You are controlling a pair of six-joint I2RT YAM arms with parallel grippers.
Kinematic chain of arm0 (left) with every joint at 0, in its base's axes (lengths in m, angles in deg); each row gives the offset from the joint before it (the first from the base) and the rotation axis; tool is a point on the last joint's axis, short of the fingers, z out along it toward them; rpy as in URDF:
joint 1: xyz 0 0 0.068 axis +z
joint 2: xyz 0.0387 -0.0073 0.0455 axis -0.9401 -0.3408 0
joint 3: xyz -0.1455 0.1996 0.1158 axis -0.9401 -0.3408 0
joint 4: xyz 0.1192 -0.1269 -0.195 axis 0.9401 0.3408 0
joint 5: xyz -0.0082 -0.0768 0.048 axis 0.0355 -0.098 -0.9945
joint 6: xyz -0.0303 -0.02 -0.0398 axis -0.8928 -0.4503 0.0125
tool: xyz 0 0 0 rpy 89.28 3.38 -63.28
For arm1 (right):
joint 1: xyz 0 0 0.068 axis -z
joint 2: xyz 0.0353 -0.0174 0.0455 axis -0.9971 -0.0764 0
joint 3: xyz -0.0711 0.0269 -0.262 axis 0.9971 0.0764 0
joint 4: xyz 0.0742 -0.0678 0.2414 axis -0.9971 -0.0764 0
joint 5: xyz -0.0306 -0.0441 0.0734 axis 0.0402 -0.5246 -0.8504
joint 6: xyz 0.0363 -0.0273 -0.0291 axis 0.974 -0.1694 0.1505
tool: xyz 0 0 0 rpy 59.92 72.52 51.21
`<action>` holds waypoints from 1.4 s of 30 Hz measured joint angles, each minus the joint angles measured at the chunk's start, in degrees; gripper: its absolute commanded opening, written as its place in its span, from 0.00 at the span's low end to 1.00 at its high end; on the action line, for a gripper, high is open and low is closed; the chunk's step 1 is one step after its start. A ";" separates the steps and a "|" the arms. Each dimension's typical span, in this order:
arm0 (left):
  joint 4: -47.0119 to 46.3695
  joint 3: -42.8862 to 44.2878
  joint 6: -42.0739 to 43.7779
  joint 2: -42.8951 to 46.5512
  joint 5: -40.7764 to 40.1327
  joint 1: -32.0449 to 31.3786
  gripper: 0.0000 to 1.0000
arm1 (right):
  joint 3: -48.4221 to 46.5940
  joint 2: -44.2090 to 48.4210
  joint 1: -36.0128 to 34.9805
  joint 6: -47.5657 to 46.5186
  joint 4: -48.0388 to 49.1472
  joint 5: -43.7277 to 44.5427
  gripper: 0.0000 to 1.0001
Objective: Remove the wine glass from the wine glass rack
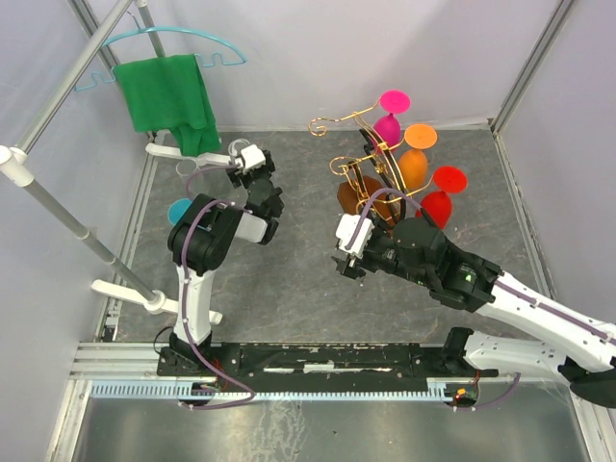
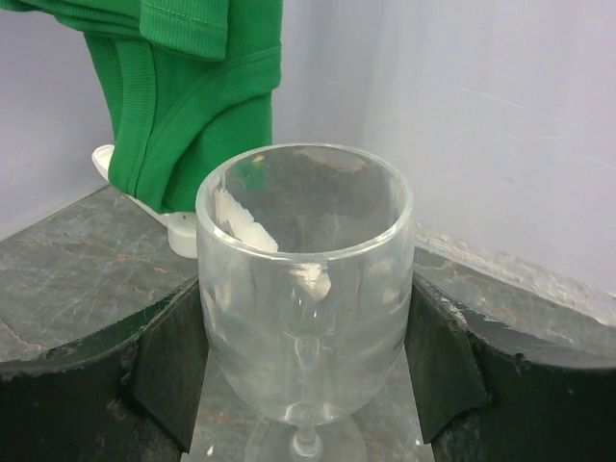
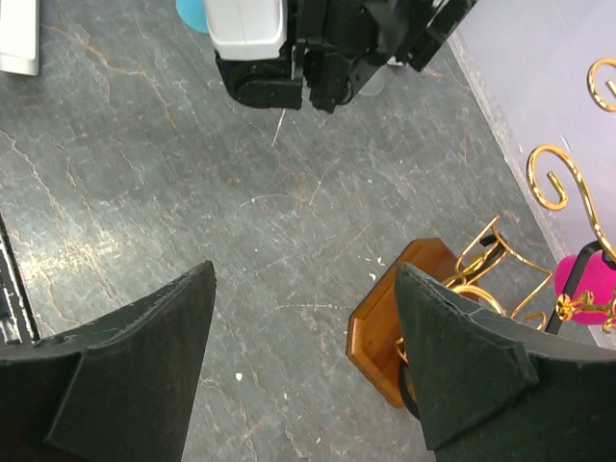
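The wine glass rack (image 1: pixel 364 159) of curly gold wire stands on a brown wooden base (image 3: pixel 385 337) at the back right. A pink glass (image 1: pixel 390 120), an orange glass (image 1: pixel 416 159) and a red glass (image 1: pixel 441 197) hang on it. My left gripper (image 1: pixel 248 164) is at the back left, well apart from the rack. In the left wrist view its fingers (image 2: pixel 164 366) press both sides of the bowl of a clear wine glass (image 2: pixel 306 250), which is held upright. My right gripper (image 3: pixel 303 337) is open and empty, just left of the rack's base.
A green cloth (image 1: pixel 171 96) hangs from a turquoise hanger (image 1: pixel 173 40) on a metal rail at the back left. A turquoise object (image 1: pixel 180 210) stands by the left arm. White rail feet (image 1: pixel 168 151) lie on the grey stone-pattern table. Pale walls close in the table.
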 measured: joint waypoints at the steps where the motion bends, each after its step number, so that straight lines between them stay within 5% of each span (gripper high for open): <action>1: -0.04 1.09 0.09 -0.61 0.04 0.50 0.69 | 0.46 0.15 0.00 0.00 0.02 0.24 0.83; 19: 3.37 4.26 1.20 -4.15 0.33 3.89 0.76 | 1.14 1.07 0.83 0.52 0.94 3.45 0.85; 32: 6.34 4.24 1.18 -4.11 0.48 3.89 0.99 | 1.36 1.49 1.79 0.83 1.25 4.39 0.85; 42: 13.16 2.64 1.11 0.13 -0.04 2.67 0.99 | 2.34 1.92 2.16 1.70 1.77 4.13 0.85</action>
